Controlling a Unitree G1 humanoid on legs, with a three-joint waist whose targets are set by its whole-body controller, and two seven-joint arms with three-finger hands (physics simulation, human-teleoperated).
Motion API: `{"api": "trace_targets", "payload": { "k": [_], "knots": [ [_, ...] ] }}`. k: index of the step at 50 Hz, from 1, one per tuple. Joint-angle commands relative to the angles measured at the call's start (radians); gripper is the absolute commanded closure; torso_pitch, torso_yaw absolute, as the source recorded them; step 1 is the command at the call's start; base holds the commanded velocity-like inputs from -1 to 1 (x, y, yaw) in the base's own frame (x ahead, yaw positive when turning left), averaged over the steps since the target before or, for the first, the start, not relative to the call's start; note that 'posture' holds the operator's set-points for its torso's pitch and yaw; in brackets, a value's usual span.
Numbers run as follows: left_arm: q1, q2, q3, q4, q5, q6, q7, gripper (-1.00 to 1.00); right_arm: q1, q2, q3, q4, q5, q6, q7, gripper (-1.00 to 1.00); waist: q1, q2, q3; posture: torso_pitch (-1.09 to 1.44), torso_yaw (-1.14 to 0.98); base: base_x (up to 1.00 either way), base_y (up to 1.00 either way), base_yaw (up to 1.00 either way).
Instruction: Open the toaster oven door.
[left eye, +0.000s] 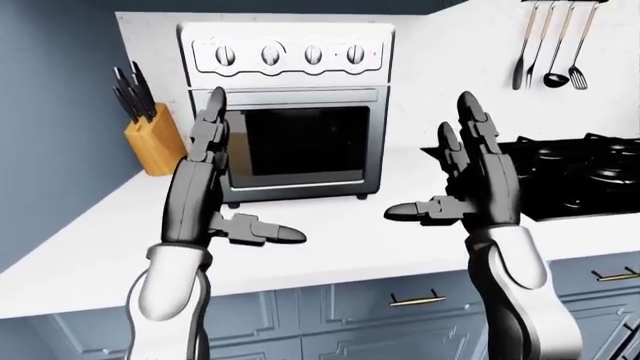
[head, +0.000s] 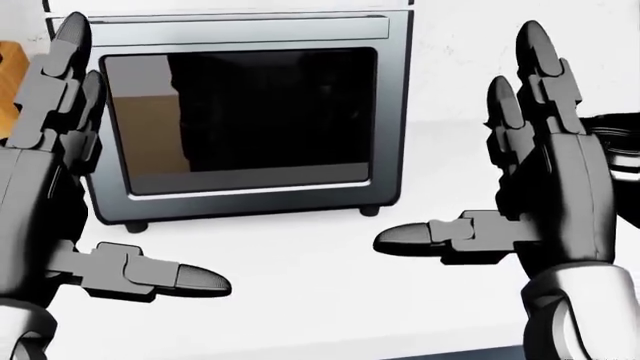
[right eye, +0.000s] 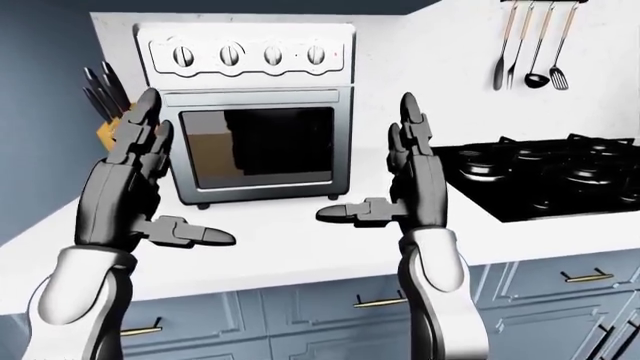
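A silver toaster oven (left eye: 290, 112) stands on the white counter (left eye: 330, 240) against the wall, with four knobs on top and a dark glass door (left eye: 300, 142) that is shut. A handle bar (left eye: 290, 96) runs along the door's top edge. My left hand (left eye: 215, 187) is raised, open, fingers up, before the oven's left side. My right hand (left eye: 465, 180) is raised and open to the right of the oven. Neither hand touches the oven.
A wooden knife block (left eye: 150, 135) stands left of the oven. A black gas stove (left eye: 560, 172) lies at the right. Utensils (left eye: 550, 45) hang on the wall at upper right. Blue cabinets (left eye: 400, 307) run below the counter.
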Motion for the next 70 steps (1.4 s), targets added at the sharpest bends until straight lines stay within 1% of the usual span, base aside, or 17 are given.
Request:
{"api": "trace_targets", "payload": {
  "k": [1, 8, 10, 15, 17, 21, 24, 27, 29, 33, 37, 39, 42, 49, 56, 64, 70],
  "knots": [
    [-0.03, 0.005, 0.006, -0.025, 0.005, -0.017, 0.004, -1.0, -0.028, -0.005, -0.005, -0.024, 0.0, -0.025, -0.001, -1.0, 0.0, 0.0, 0.001, -0.57, 0.0, 0.0, 0.0, 0.0],
    [-0.062, 0.019, -0.015, -0.007, 0.056, -0.013, -0.011, -1.0, -0.028, -0.005, -0.005, -0.026, 0.0, -0.024, -0.001, -1.0, 0.001, -0.002, -0.003, -0.57, 0.0, 0.0, 0.0, 0.0],
    [-0.134, 0.049, -0.039, 0.095, 0.127, -0.049, -0.033, -1.0, -0.024, -0.005, -0.005, -0.017, -0.001, -0.036, 0.002, -1.0, 0.0, -0.002, -0.002, -0.57, 0.0, 0.0, 0.0, 0.0],
    [-0.218, 0.047, -0.049, 0.27, 0.257, -0.156, -0.071, -1.0, -0.027, -0.007, -0.01, -0.012, 0.002, -0.039, 0.003, -1.0, 0.003, -0.006, -0.003, -0.57, 0.0, 0.0, 0.0, 0.0],
    [-0.245, 0.034, -0.038, 0.314, 0.272, -0.175, -0.082, -1.0, -0.027, -0.008, -0.011, -0.014, 0.003, -0.037, 0.002, -1.0, 0.003, -0.007, -0.003, -0.57, 0.0, 0.0, 0.0, 0.0],
    [-0.298, 0.03, -0.037, 0.409, 0.328, -0.224, -0.09, -1.0, -0.027, -0.01, -0.016, -0.014, 0.008, -0.036, 0.001, -1.0, 0.0, -0.008, -0.001, -0.57, 0.0, 0.0, 0.0, 0.0],
    [-0.335, 0.043, -0.036, 0.513, 0.377, -0.294, -0.077, -1.0, -0.026, -0.013, -0.022, -0.018, 0.013, -0.033, 0.001, -1.0, -0.002, -0.01, -0.001, -0.57, 0.0, 0.0, 0.0, 0.0],
    [-0.374, 0.05, -0.027, 0.621, 0.39, -0.345, -0.074, -1.0, -0.027, -0.015, -0.024, -0.022, 0.016, -0.028, -0.002, -1.0, -0.003, -0.011, -0.002, -0.57, 0.0, 0.0, 0.0, 0.0],
    [-0.395, 0.055, -0.021, 0.672, 0.403, -0.372, -0.065, -1.0, -0.027, -0.015, -0.024, -0.026, 0.018, -0.023, -0.004, -1.0, -0.004, -0.012, -0.002, -0.57, 0.0, 0.0, 0.0, 0.0],
    [-0.445, 0.079, -0.027, 0.797, 0.479, -0.441, -0.033, -1.0, -0.023, -0.014, -0.022, -0.015, 0.017, -0.036, -0.003, -1.0, -0.007, -0.012, -0.002, -0.57, 0.0, 0.0, 0.0, 0.0],
    [-0.466, 0.079, -0.022, 0.858, 0.506, -0.486, -0.015, -1.0, -0.019, -0.012, -0.02, -0.003, 0.015, -0.051, -0.002, -1.0, -0.01, -0.012, -0.002, -0.57, 0.0, 0.0, 0.0, 0.0],
    [-0.477, 0.087, -0.031, 0.903, 0.555, -0.521, 0.012, -1.0, -0.014, -0.01, -0.016, 0.002, 0.012, -0.059, -0.001, -1.0, -0.012, -0.012, -0.002, -0.57, 0.0, 0.0, 0.0, 0.0],
    [-0.501, 0.093, -0.029, 0.946, 0.603, -0.554, 0.036, -1.0, -0.014, -0.009, -0.017, 0.007, 0.012, -0.064, 0.0, -1.0, -0.014, -0.012, -0.003, -0.57, 0.0, 0.0, 0.0, 0.0],
    [-0.544, 0.101, -0.019, 1.065, 0.625, -0.602, 0.064, -1.0, -0.016, -0.009, -0.018, -0.021, 0.016, -0.036, -0.007, -1.0, -0.017, -0.012, -0.003, -0.57, 0.0, 0.0, 0.0, 0.0],
    [-0.654, 0.134, -0.025, 1.325, 0.678, -0.672, 0.159, -1.0, -0.02, -0.009, -0.017, -0.033, 0.018, -0.022, -0.011, -1.0, -0.02, -0.012, -0.005, -0.57, 0.0, 0.0, 0.0, 0.0],
    [-0.77, 0.16, -0.03, 1.544, 0.703, -0.706, 0.217, -1.0, -0.017, -0.009, -0.019, -0.023, 0.019, -0.034, -0.009, -1.0, -0.022, -0.011, -0.004, -0.57, 0.0, 0.0, 0.0, 0.0],
    [-0.794, 0.163, -0.043, 1.638, 0.719, -0.729, 0.213, -1.0, -0.017, -0.009, -0.018, -0.016, 0.019, -0.039, -0.009, -1.0, -0.023, -0.01, -0.002, -0.57, 0.0, 0.0, 0.0, 0.0]
  ]
}}
